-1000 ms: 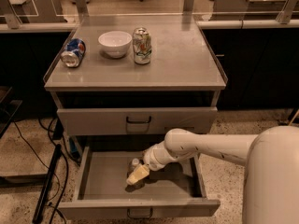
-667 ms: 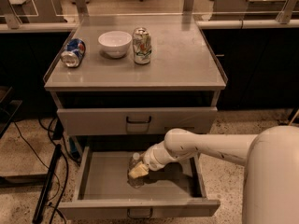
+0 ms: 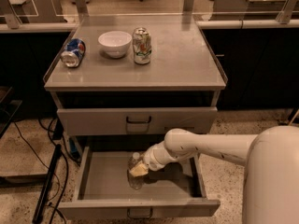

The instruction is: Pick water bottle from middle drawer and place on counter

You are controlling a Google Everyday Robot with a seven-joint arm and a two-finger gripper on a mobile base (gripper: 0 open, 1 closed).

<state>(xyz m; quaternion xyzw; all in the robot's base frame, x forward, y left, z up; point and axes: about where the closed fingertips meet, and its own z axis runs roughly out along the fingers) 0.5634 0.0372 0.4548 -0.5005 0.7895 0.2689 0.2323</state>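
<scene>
**Jaws at water bottle inside open middle drawer**

Setup: the desk (image 3: 187, 64) is the grey top of a drawer cabinet. On it, along the far left part: a blue can (image 3: 73, 52) lying on its side near the left edge, a white bowl (image 3: 115, 43) just right of it, and a green-and-white can (image 3: 142, 45) standing upright just beside the bowl. The right half of the desk carries nothing that I can see.

Drawers: the upper drawer front (image 3: 138, 121), with a dark handle, is shut. Below it, the middle drawer (image 3: 103, 183) is pulled well out, its grey tray open to view.

Task object: the water bottle (image 3: 135, 177) is in the middle drawer, about mid-width, its cap end toward the back of the tray. Whether it stands or lies, I cannot tell.

Arm: the white arm (image 3: 205, 146) comes in from the right, passes over the drawer's right wall and dips into the tray. The jaws are at the bottle, low in the drawer, overlapping its body just below the cap.

Jaw state: just closed, they appear to be pinching the bottle.

Floor: a dark cable (image 3: 49, 181) runs beside the cabinet on the left.
</scene>
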